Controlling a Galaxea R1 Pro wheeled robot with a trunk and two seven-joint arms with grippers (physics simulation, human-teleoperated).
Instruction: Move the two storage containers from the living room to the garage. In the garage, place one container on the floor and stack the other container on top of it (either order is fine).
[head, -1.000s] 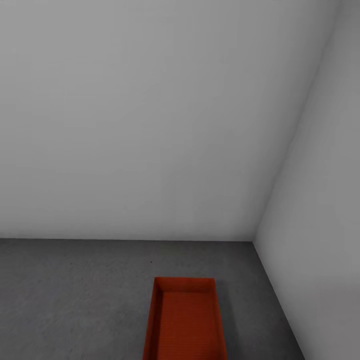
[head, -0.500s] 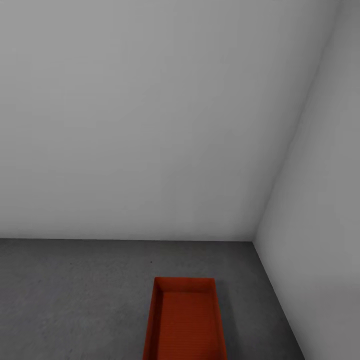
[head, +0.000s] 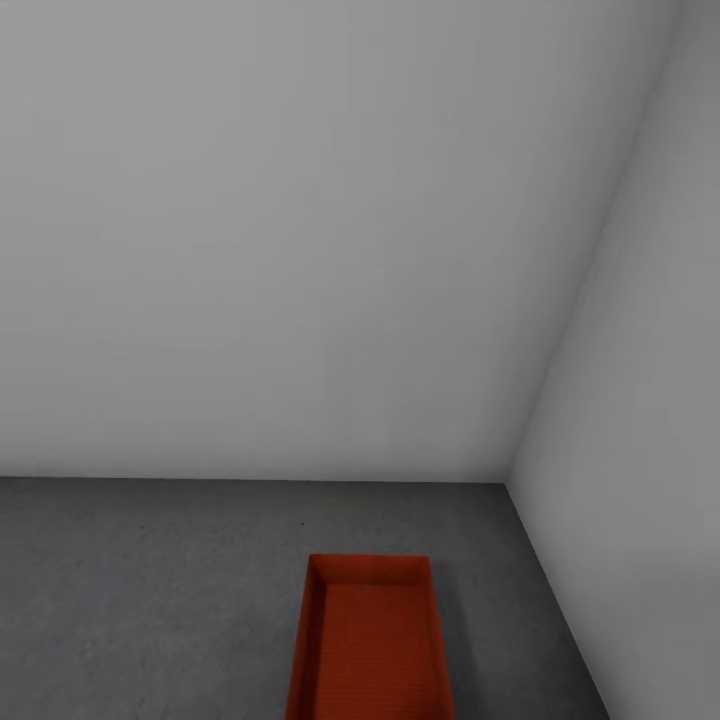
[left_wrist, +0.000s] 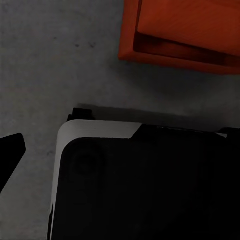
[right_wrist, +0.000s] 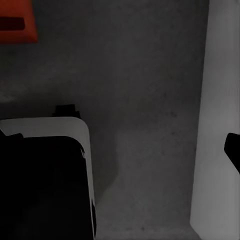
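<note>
An orange-red storage container (head: 368, 645) lies on the dark grey garage floor (head: 150, 600), close to the room's corner and lengthwise away from me. Its near end runs off the bottom of the head view. One corner of the storage container (left_wrist: 170, 35) appears in the left wrist view, and a small piece of the storage container (right_wrist: 17, 22) in the right wrist view. My left gripper's black fingertip (left_wrist: 11, 152) hangs over bare floor, apart from the container. My right gripper's black fingertip (right_wrist: 233, 150) hangs in front of the white wall. Neither holds anything.
Plain white walls (head: 300, 250) meet in a corner at the right (head: 510, 480), just beyond the container. My black, white-edged base (left_wrist: 145, 185) sits on the floor near the container, and the base (right_wrist: 45, 175) also appears in the right wrist view. Open floor stretches to the left.
</note>
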